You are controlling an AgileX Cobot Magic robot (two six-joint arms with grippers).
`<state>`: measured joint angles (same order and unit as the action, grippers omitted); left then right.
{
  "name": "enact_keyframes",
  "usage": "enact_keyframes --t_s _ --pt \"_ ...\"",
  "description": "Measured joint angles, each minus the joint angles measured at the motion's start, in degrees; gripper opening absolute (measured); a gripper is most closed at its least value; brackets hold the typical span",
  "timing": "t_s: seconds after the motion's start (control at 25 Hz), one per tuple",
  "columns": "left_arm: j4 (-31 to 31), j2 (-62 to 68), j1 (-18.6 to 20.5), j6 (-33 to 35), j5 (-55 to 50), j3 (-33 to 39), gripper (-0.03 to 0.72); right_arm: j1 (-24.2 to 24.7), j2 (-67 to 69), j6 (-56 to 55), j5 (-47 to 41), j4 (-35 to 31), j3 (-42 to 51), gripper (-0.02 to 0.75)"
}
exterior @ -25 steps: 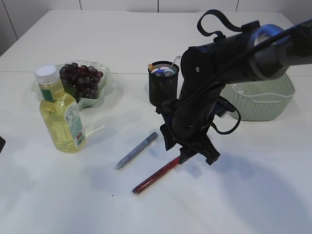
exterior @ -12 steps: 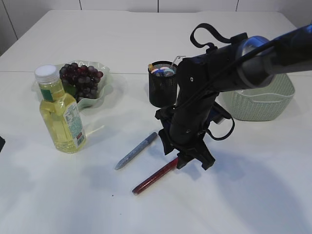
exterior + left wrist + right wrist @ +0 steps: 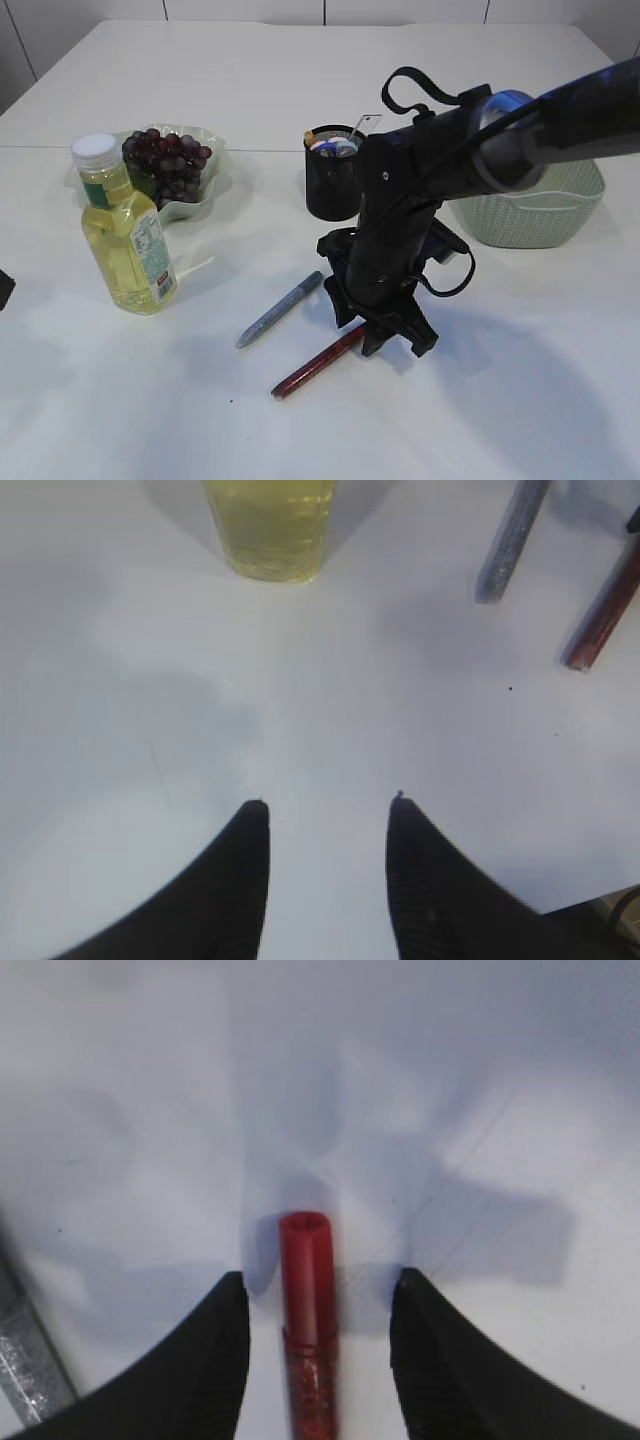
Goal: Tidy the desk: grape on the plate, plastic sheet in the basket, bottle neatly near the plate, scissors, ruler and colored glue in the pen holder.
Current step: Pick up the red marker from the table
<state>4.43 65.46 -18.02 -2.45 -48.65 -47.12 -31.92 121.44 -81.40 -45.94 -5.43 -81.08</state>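
White worktop (image 3: 520, 400), lit evenly; right gripper (image 3: 315, 1305) fingers straddle red glue stick (image 3: 308, 1320), unclamped; left gripper (image 3: 328, 825) fingers parted, empty.

The white desk (image 3: 520, 400) carries a red glitter glue tube (image 3: 318, 366) lying flat with its upper end between the spread fingers of the right tool (image 3: 385, 335), and a silver glitter glue tube (image 3: 280, 309) lying just to that tool's left, roughly parallel to the red one. Beyond the tool stand a black mesh pen holder (image 3: 333, 178) and, to its right, a pale green basket (image 3: 540, 210). Well off to the tool's left stand a bottle of yellow liquid (image 3: 122, 232) and a green plate (image 3: 205, 190).
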Motion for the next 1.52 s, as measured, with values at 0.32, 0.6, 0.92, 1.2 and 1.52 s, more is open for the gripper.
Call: enact_keyframes --t_s 0.32,0.6,0.92,1.2,1.52 --pt "-0.10 2.85 0.00 0.08 0.00 0.00 0.289 0.00 0.11 0.09 0.23 0.00 0.00 0.376" --pt "-0.10 2.94 0.00 0.22 0.03 0.00 0.289 0.00 0.11 0.09 0.69 0.12 0.00 0.376" --pt "-0.10 2.94 0.00 0.24 0.12 0.00 0.289 0.00 0.11 0.09 0.82 0.92 0.00 0.376" --pt "-0.10 2.94 0.00 0.24 0.12 0.00 0.289 0.00 0.11 0.09 0.63 1.01 0.00 0.376" --pt "-0.10 2.94 0.00 0.24 0.12 0.00 0.289 0.00 0.34 0.09 0.19 1.01 0.00 0.365"
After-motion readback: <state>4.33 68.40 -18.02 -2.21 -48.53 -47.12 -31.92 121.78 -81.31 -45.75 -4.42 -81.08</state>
